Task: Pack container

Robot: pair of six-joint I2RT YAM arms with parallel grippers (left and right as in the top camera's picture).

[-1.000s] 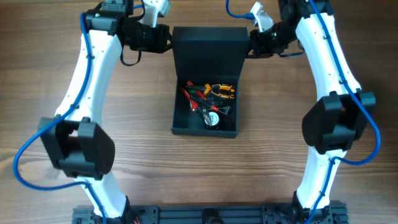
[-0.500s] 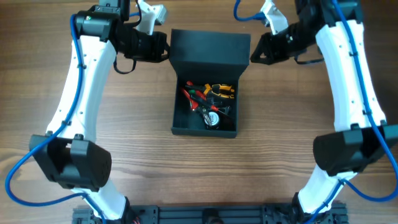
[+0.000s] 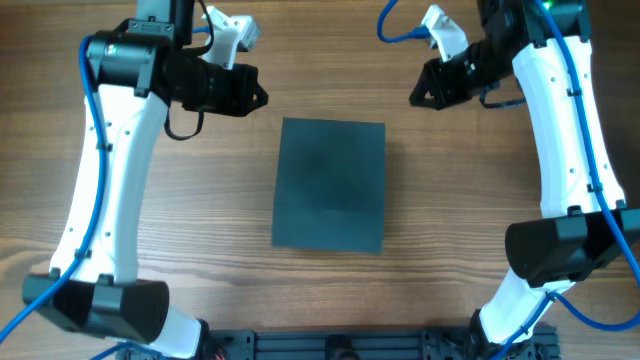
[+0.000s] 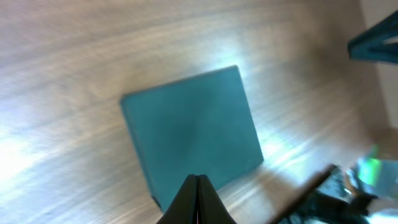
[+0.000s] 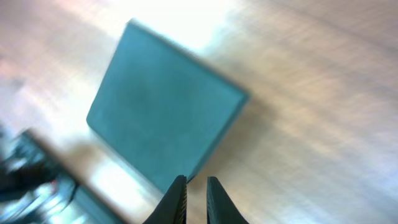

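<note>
The container [image 3: 329, 186] lies flat on the wooden surface [image 3: 200, 250] with its lid still falling shut, between the two pairs of fingers and apart from both. The left fingers [image 4: 190, 202] are pressed fully together, empty, the box just beyond their tips. The right fingers [image 5: 177, 200] are all but closed on nothing, only a thin slit between them, the box's corner just ahead of them.

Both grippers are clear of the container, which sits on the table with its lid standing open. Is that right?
Not quite: the overhead view shows the container with its lid still falling shut, not standing open. The left gripper and right gripper are indeed clear of it, and it sits on the table.
</note>
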